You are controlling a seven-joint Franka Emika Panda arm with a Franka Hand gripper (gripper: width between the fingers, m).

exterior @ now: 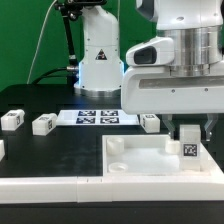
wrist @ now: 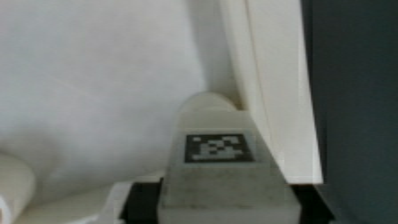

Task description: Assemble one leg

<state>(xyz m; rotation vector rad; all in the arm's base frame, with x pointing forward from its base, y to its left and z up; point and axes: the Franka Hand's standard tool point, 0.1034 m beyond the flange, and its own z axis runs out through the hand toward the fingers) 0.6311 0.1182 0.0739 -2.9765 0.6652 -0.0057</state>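
My gripper (exterior: 189,130) is shut on a white leg (exterior: 189,148) with a black-and-white marker tag, and holds it upright over the right side of the large white square tray-like piece (exterior: 135,160). In the wrist view the leg (wrist: 217,150) fills the space between my black fingers (wrist: 150,200), its tip at the tray's raised inner wall (wrist: 267,70). Four more legs lie on the black table: two at the exterior view's far left (exterior: 12,120), one beside them (exterior: 44,124), one near my gripper (exterior: 150,121).
The marker board (exterior: 95,118) lies behind the tray. The robot's white base (exterior: 98,55) stands at the back. A white round part (wrist: 15,185) shows at the wrist view's edge. A white rail (exterior: 40,188) runs along the table's front.
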